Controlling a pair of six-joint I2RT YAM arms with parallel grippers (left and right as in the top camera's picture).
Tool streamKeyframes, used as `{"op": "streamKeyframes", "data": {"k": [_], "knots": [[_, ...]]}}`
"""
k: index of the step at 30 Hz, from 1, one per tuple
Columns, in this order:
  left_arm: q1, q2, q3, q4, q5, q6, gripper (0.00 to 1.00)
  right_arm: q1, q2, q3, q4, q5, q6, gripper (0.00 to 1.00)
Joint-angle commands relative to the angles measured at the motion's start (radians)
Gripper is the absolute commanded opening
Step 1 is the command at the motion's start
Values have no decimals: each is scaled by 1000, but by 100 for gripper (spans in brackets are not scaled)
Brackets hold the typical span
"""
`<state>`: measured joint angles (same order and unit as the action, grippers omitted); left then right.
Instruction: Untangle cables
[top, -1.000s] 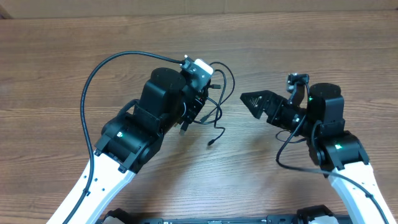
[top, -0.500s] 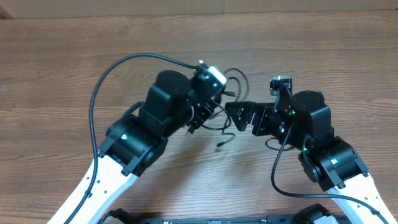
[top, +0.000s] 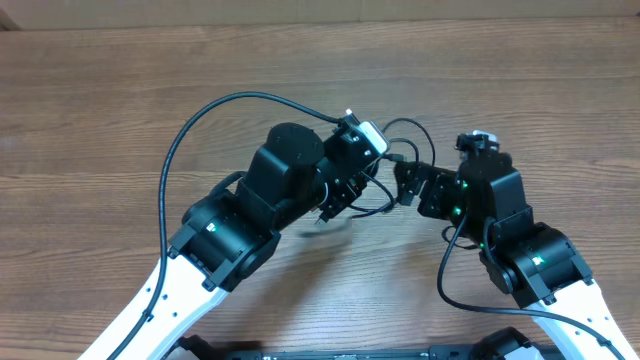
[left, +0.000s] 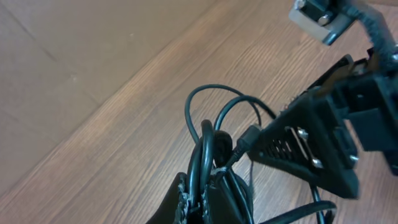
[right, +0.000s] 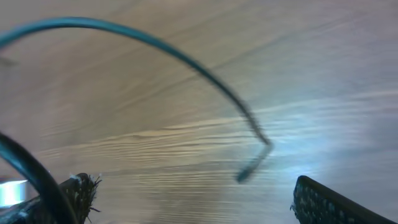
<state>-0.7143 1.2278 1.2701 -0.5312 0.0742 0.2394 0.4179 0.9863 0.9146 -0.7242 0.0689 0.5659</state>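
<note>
The cables (left: 211, 134) are thin black cords in a bunch, and my left gripper (left: 205, 199) is shut on them, with loops rising above its fingers. From overhead, the left gripper (top: 345, 190) holds the bunch above the table; one loop (top: 402, 130) arcs to the right and a plug end (top: 322, 217) dangles below. My right gripper (top: 405, 185) stands open right beside the bunch. In the left wrist view, one of its perforated fingers (left: 298, 149) sits next to a small plug (left: 249, 134). In the blurred right wrist view a cord (right: 186, 59) arcs across, above the open right gripper (right: 193, 199).
The wooden table (top: 100, 100) lies under both arms. A thick black arm cable (top: 190, 140) arches over the left arm, and another (top: 450, 270) loops beside the right arm. A pale wall edge (top: 320, 10) runs along the far side.
The left arm has carried the cable bunch to the right. The right gripper, still open, has moved slightly and is still beside the bunch. The dangling plug has swung left.
</note>
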Motion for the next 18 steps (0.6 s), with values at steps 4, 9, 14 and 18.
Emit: {"op": "streamKeyframes", "data": {"k": [4, 9, 14, 18], "knots": [[1, -81, 12, 16, -2, -11, 4, -2, 13, 22, -53, 276, 13, 100], [1, -158, 12, 14, -3, -11, 4, -7, 51, 22, -60, 384, 13, 100], [2, -213, 12, 5, -9, 16, 4, -55, 83, 22, -63, 410, 13, 100], [1, -233, 12, 3, -26, 16, 4, -119, 97, 22, -78, 409, 13, 100]]}}
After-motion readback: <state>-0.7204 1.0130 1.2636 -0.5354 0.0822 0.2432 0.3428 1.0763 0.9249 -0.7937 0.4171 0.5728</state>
